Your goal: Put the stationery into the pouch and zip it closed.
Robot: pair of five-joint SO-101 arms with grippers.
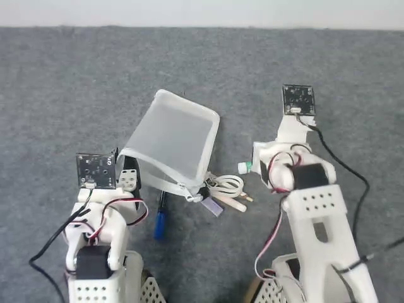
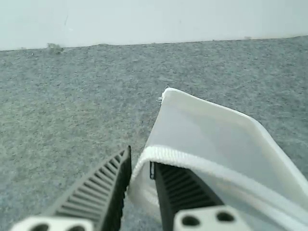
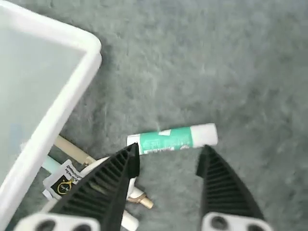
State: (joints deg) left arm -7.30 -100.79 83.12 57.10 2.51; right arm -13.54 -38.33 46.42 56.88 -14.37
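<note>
A translucent white pouch (image 1: pixel 173 142) lies mid-table, its zip edge toward the arms and lifted at one corner. My left gripper (image 2: pixel 140 168) is shut on that corner of the pouch rim (image 2: pixel 192 163); in the high view the left gripper (image 1: pixel 128 165) is at the pouch's near left corner. My right gripper (image 3: pixel 169 153) is open just above a green and white glue stick (image 3: pixel 172 138), which lies right of the pouch (image 1: pixel 245 167). A blue pen (image 1: pixel 160 218), a coiled white cable (image 1: pixel 227 185) and pale pencils (image 1: pixel 230 203) lie by the pouch mouth.
Grey carpet-like cloth (image 1: pixel 76 82) covers the table. A small label tag (image 3: pixel 62 183) lies among the pencils beside the pouch edge (image 3: pixel 53 115). The items cluster between the two arm bases; a white wall runs behind.
</note>
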